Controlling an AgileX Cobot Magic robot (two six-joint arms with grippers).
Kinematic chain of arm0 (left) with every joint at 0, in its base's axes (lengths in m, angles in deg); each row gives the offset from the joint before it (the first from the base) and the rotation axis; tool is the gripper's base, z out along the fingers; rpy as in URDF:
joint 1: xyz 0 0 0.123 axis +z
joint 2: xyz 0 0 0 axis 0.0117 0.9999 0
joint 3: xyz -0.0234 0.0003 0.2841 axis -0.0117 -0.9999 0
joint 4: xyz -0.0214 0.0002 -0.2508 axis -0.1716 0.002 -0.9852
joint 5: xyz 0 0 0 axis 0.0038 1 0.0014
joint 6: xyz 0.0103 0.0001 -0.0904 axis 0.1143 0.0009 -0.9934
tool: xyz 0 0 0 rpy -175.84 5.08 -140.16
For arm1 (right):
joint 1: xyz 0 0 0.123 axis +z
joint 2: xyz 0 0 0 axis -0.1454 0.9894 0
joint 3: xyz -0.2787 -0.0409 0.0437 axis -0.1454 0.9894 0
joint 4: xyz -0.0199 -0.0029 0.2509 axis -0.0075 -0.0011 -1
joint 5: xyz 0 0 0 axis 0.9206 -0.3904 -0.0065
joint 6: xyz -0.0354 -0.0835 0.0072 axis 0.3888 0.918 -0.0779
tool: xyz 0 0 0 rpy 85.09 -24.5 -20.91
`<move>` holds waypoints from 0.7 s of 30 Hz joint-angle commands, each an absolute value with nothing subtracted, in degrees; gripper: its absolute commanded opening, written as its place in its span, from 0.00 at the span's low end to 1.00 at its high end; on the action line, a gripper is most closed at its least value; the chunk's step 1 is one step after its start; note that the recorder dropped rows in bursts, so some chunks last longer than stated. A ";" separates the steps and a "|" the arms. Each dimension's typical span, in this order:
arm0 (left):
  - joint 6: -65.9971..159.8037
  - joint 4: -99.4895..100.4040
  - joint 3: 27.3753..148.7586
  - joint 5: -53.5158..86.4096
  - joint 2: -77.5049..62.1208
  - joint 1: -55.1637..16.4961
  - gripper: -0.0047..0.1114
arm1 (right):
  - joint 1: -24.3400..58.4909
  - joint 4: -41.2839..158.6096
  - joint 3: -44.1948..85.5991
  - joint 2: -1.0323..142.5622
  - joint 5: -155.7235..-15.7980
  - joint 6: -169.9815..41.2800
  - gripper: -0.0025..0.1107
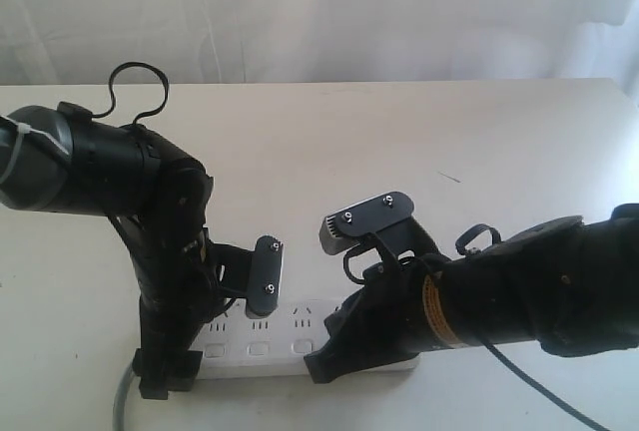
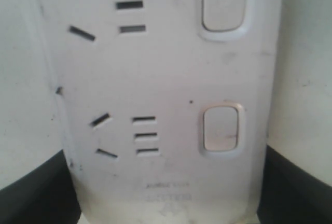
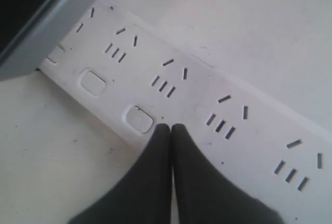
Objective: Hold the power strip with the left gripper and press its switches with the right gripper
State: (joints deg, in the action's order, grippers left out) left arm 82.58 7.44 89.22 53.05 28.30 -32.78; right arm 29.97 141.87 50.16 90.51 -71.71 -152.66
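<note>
The white power strip (image 1: 262,333) lies along the table's front edge, and its grey cord (image 1: 122,401) leaves its left end. My left gripper (image 1: 200,346) is shut on that end across the width of the power strip (image 2: 166,79), with black fingers (image 2: 31,193) on either side. Two switches (image 2: 222,128) show just beyond the grip. My right gripper (image 3: 170,128) is shut and empty. Its tips are over the power strip (image 3: 207,94), right beside one switch (image 3: 140,119) and not on it. In the exterior view the right gripper (image 1: 324,363) hides the strip's right part.
The white table (image 1: 479,142) stretches behind and to the right of the arms, up to a white curtain (image 1: 319,12). A grey-edged black part (image 3: 46,32) of the left gripper covers the strip's far end in the right wrist view.
</note>
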 commanded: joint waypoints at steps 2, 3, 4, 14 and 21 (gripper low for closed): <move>82.10 5.24 88.14 54.22 30.05 -33.20 0.04 | 29.90 141.73 49.74 92.63 -71.99 -150.68 0.02; 82.10 5.24 88.14 54.18 30.05 -33.20 0.04 | 29.90 141.73 49.74 93.46 -71.99 -150.68 0.02; 82.10 5.24 88.14 54.18 30.05 -33.20 0.04 | 29.90 141.73 49.74 95.76 -71.99 -149.92 0.02; 82.10 5.24 88.14 54.05 30.05 -33.20 0.04 | 29.90 142.64 49.74 92.13 -73.20 -149.23 0.02; 82.10 5.24 88.14 54.17 30.05 -33.20 0.04 | 29.90 142.64 49.74 89.40 -76.77 -150.16 0.02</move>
State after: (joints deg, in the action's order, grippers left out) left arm 82.46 7.44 89.22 53.05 28.30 -32.78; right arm 29.97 142.23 49.43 88.62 -76.62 -149.75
